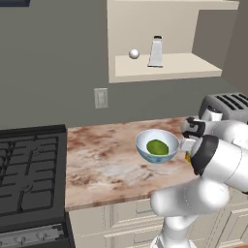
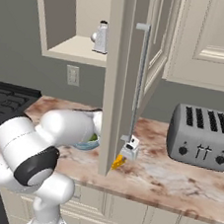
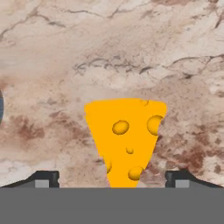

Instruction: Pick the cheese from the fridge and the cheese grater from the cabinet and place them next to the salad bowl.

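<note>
One cheese (image 3: 125,142) wedge, orange-yellow with holes, lies on the marbled counter (image 3: 109,52) between the two dark fingertips (image 3: 43,178), which stand wide apart and clear of its sides; the gripper (image 2: 124,154) is open and holds nothing; seen from the right, the cheese sits just right of the one salad bowl (image 1: 157,145) with its green lump; further right stands one grey toaster (image 2: 202,136); up on the far wall, the one open cabinet (image 1: 164,70) holds one cheese grater (image 1: 156,51) upright and one small white ball (image 1: 133,54) to its left; one black stove (image 1: 29,174) borders the counter's left end.
</note>
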You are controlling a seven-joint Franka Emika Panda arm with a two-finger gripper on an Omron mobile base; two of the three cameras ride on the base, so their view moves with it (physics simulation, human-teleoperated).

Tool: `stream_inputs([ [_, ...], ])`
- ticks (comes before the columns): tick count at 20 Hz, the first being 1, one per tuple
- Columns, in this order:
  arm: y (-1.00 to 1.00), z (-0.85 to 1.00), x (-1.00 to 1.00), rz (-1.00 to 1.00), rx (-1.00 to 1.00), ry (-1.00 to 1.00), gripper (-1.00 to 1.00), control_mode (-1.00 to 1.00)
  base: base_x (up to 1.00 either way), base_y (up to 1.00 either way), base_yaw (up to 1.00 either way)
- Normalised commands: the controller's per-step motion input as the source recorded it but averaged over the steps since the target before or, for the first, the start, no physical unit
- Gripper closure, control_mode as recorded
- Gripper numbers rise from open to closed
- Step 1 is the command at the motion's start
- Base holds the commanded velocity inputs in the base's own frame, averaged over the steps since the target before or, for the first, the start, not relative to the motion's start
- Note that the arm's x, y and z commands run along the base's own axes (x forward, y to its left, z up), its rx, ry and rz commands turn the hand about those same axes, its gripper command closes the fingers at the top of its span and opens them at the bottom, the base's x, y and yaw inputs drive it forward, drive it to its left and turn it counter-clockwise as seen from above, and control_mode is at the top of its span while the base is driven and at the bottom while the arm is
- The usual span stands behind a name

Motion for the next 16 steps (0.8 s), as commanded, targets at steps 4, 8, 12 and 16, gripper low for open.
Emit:
stream_inputs([
  [4,0.08,0.39,-0.17,0.0,-0.06,-0.01,-1.0,-1.0,0.0,0.0,0.0],
  [8,0.06,0.53,-0.32,0.0,-0.08,-0.08,-1.0,-1.0,0.0,0.0,0.0],
  [12,0.19,0.53,-0.26,0.0,-0.11,-0.13,-1.0,-1.0,0.0,0.0,0.0],
  [16,0.39,0.45,-0.21,0.0,-0.12,-0.17,-1.0,-1.0,0.0,0.0,0.0],
])
